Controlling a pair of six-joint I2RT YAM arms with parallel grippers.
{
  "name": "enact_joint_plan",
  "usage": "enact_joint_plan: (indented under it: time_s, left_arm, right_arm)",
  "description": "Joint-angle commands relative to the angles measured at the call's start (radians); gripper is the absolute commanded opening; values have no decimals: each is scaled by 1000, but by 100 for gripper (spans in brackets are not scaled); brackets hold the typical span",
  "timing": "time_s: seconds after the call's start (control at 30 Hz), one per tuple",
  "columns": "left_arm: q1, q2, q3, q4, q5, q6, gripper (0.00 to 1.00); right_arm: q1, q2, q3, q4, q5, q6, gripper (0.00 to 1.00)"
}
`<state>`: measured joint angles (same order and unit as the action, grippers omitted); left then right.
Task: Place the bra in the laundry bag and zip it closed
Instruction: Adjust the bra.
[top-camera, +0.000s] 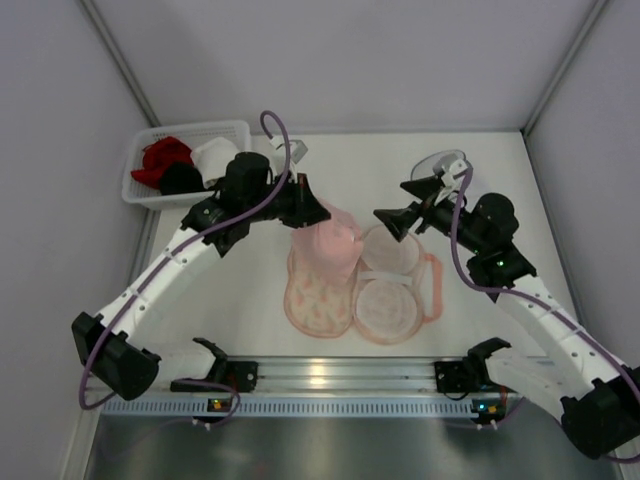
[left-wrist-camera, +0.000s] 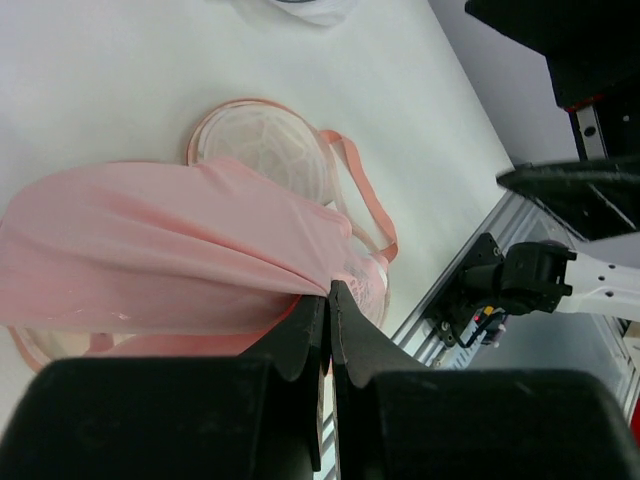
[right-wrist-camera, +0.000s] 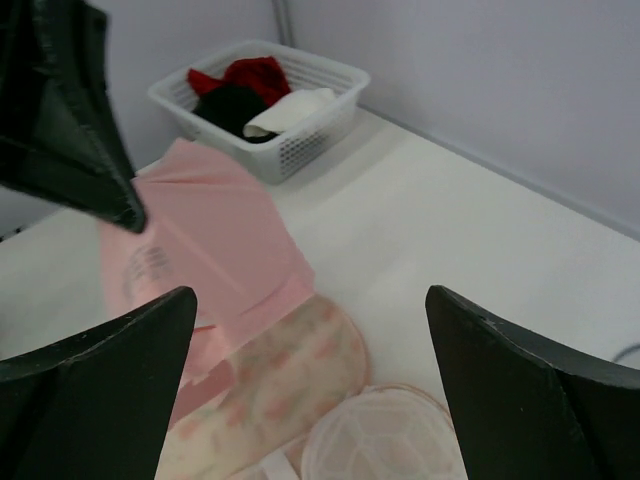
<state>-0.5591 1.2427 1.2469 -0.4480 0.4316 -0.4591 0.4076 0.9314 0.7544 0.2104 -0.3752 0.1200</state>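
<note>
The left gripper (left-wrist-camera: 328, 300) is pressed shut on an edge of the pale pink bra (left-wrist-camera: 150, 250), which is held raised over the laundry bag (top-camera: 318, 300) laid open on the table, presumably for lowering in. The right gripper (top-camera: 400, 205) is spread wide and empty beside the bag, probably to take the bra.

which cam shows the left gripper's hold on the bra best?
Left wrist: left gripper shut on the bra, close up. Top external shows the pinch small and from above; right wrist catches only the gripper's tip at the fabric.

Robot lab cell, plain grey panel walls (top-camera: 330, 60), white table (top-camera: 370, 170), aluminium mounting rail (top-camera: 330, 375)
</note>
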Motion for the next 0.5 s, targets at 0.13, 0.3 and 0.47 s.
enact_joint_plan:
  time_s: [0.13, 0.3, 0.47]
  left_arm:
    - [-1, 31, 86, -29, -54, 73, 5]
    - [-1, 31, 111, -29, -180, 34, 5]
    - [-2, 55, 126, -27, -183, -6, 5]
  right_arm:
    - [51, 44, 33, 63, -171, 65, 99]
    - [50, 78, -30, 130, -62, 628, 99]
    - [77, 109, -107, 327, -65, 877, 99]
